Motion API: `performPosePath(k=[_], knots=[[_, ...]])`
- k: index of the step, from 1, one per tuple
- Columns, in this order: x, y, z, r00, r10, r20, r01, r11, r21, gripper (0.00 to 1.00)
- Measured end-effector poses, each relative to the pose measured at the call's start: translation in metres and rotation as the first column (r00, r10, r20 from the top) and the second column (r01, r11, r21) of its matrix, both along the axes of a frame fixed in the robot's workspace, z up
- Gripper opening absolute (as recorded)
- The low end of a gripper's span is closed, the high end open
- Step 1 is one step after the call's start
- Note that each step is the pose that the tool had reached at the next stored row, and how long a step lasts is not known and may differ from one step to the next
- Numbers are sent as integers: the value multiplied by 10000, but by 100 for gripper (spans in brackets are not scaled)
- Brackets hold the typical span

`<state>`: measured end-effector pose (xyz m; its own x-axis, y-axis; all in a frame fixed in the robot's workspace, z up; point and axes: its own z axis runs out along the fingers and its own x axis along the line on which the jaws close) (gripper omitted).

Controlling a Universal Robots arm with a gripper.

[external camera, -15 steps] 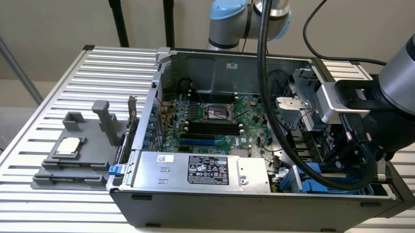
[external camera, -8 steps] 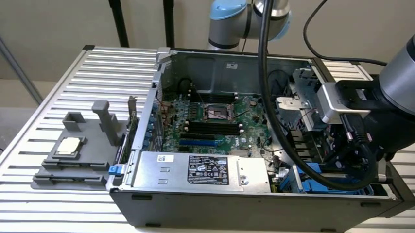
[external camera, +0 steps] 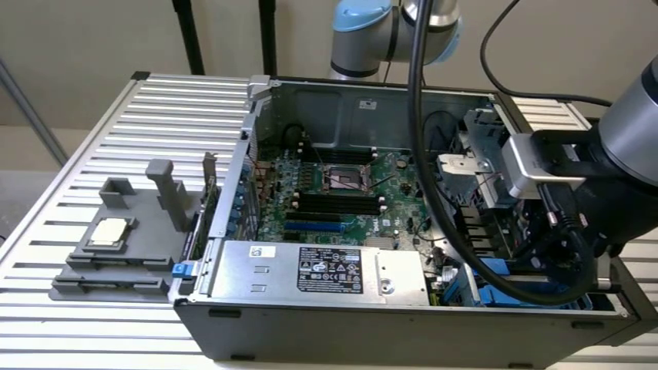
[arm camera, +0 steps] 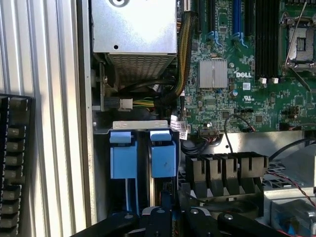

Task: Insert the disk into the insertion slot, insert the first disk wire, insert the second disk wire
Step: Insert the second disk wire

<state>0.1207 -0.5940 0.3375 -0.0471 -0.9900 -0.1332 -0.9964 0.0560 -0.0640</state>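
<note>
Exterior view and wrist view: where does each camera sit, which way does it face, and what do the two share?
Exterior view: off the arm, raised, looking down into the open computer case; the arm shows on that view's right.
Wrist view: on the wrist, looking down at the insertion slot; the shut gripper shows at the picture's edge.
Shared: the green board and the power-supply box.

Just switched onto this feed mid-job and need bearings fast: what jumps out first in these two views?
The open dark grey computer case on the slatted table, green motherboard exposed, with the silver power-supply box along its near edge. The robot arm leans in from the exterior view's right over the drive corner. In the wrist view, two bright blue tabs sit side by side in the insertion slot, beside the shut gripper.
</note>
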Motion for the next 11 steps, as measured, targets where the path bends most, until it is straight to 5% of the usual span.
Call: performPosePath(k=[11], knots=[[0,0,-23,10000,0,0,0,10000,0,18]])
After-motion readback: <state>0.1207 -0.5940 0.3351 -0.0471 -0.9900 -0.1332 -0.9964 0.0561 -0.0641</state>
